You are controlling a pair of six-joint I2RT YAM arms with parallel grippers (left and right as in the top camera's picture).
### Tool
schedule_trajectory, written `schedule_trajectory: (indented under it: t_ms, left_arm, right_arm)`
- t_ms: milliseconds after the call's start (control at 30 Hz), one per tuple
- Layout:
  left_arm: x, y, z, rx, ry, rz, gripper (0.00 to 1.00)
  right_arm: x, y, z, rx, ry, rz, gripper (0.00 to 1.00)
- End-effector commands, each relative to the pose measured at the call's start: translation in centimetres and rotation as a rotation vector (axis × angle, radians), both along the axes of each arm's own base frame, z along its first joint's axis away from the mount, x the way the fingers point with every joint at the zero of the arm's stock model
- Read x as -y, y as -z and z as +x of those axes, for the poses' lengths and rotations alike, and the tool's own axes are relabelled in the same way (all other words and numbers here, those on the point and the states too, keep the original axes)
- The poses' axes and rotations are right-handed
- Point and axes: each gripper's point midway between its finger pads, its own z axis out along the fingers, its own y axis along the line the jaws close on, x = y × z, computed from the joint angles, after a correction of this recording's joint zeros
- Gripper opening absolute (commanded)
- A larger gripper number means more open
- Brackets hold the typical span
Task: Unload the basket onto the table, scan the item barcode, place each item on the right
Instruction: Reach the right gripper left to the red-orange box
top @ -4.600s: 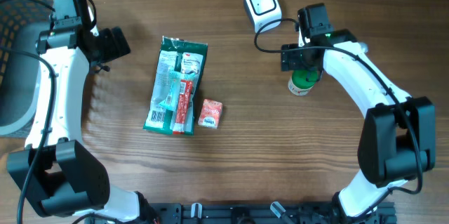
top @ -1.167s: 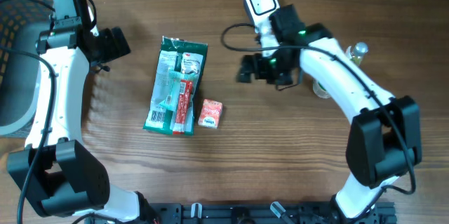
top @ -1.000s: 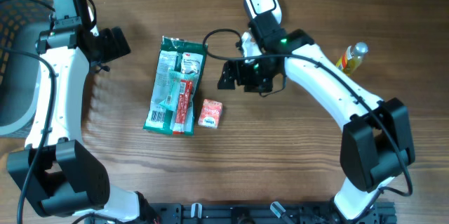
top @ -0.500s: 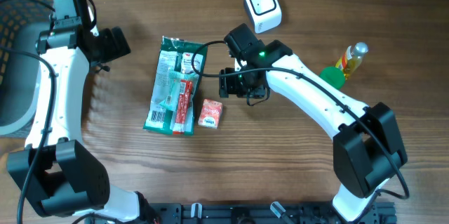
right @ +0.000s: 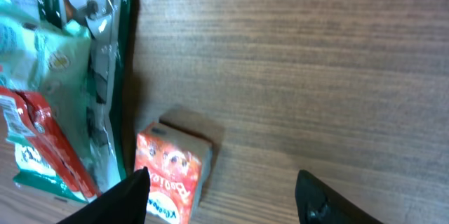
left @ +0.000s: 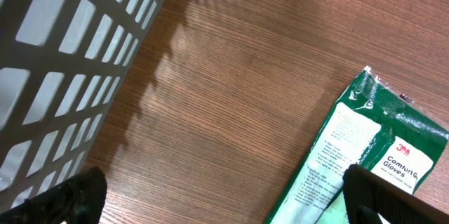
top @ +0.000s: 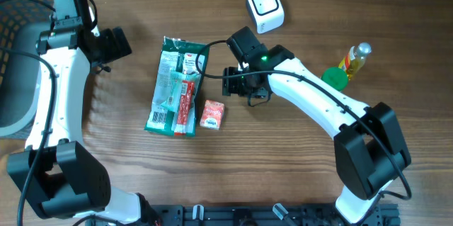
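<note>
Jaws on my right gripper (right: 223,178) stand apart with nothing between them, just beside the small orange-red cardboard box (right: 172,175), which lies on the wooden table (top: 127,169) next to the green plastic glove packet (top: 177,84). My left gripper (left: 217,189) gapes wide near the grey mesh basket (left: 63,76), and the white square scanner (top: 265,6) sits well apart from the box.

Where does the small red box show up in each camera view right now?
Overhead: the small red box lies near the centre, just right of the green glove packet, at its lower end.
Left wrist: not in it.
Right wrist: lower left, beside the packet.
Shared landmark: the green glove packet, seen in all three views.
</note>
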Motion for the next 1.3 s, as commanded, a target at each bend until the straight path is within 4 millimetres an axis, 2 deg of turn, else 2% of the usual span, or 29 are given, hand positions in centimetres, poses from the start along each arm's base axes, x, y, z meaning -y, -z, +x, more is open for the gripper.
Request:
schedule_trajectory:
  t_ms: [0,167,333,433,567,733,933,1000,1267]
  left_arm:
    - [0.0,-0.4,0.2,0.013,-0.002,-0.005,1.0]
    - [0.0,-0.4,0.2,0.013,-0.002,-0.005,1.0]
    - [0.0,-0.4,0.2,0.013,-0.002,-0.005,1.0]
    - [0.0,-0.4,0.2,0.013,-0.002,-0.005,1.0]
    - [0.0,-0.4,0.2,0.013,-0.002,-0.005,1.0]
    - [0.0,-0.4,0.2,0.013,-0.002,-0.005,1.0]
    - [0.0,-0.4,0.2,0.013,-0.002,-0.005,1.0]
    - [0.0,-0.4,0.2,0.013,-0.002,-0.005,1.0]
    - [-0.1,-0.4,0.2,0.013,-0.002,-0.005,1.0]
  right_arm:
    - [0.7,0.7,0.3,0.006,0.049,-0.036,0.63]
    - [1.1,2.0,-0.8,-0.046,0.085,-0.038,0.57]
    - [-0.6,3.2,-3.5,-0.162,0.041,0.079,0.52]
    - [-0.7,4.1,-4.7,-0.206,0.062,0.09,0.45]
    - [-1.5,4.9,-6.0,-0.208,0.03,0.088,0.43]
    - [-3.5,4.8,-7.2,-0.192,-0.029,0.111,0.41]
    - [-5.0,4.5,-6.8,-0.146,-0.05,0.151,0.38]
    - [-4.9,4.6,-6.3,-0.137,-0.004,0.142,0.33]
    - [-4.6,4.7,-6.1,-0.126,0.005,0.126,0.32]
